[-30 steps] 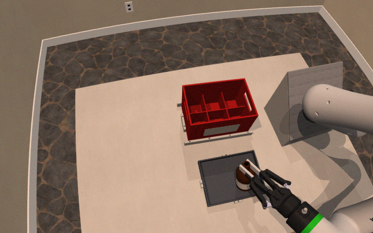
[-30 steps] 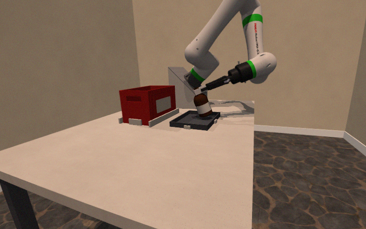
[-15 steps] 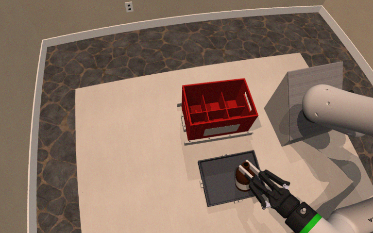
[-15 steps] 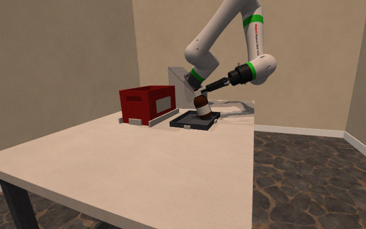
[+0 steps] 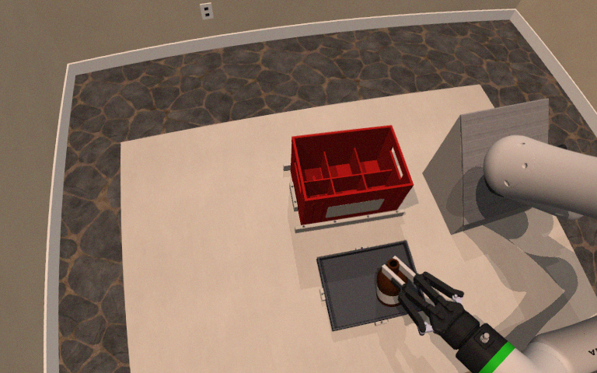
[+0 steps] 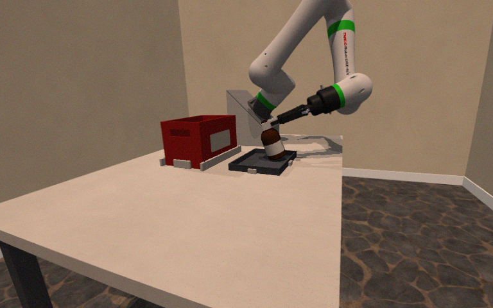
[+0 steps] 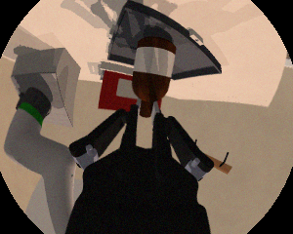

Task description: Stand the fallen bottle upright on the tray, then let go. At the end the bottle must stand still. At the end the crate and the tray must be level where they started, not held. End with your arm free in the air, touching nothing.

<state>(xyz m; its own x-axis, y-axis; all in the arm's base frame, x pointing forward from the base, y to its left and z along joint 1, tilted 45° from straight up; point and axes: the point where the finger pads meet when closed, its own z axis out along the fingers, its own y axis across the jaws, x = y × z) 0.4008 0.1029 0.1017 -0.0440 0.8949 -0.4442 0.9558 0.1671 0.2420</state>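
Observation:
The brown bottle (image 5: 387,285) with a white label band is on the dark grey tray (image 5: 366,284), near the tray's right side. It stands a little tilted, its base touching the tray floor in the side view (image 6: 273,146). My gripper (image 5: 398,272) (image 6: 270,122) is shut on the bottle's neck, reaching in from the right. The wrist view shows the bottle (image 7: 152,74) held between the fingers with the tray beyond it. The red crate (image 5: 349,172) stands behind the tray, apart from the bottle.
The crate has several empty compartments and sits between low grey stops (image 5: 347,221). A grey block (image 5: 491,166) at the table's right side carries the arm's base. The table edge runs well to the right of the tray (image 6: 341,171).

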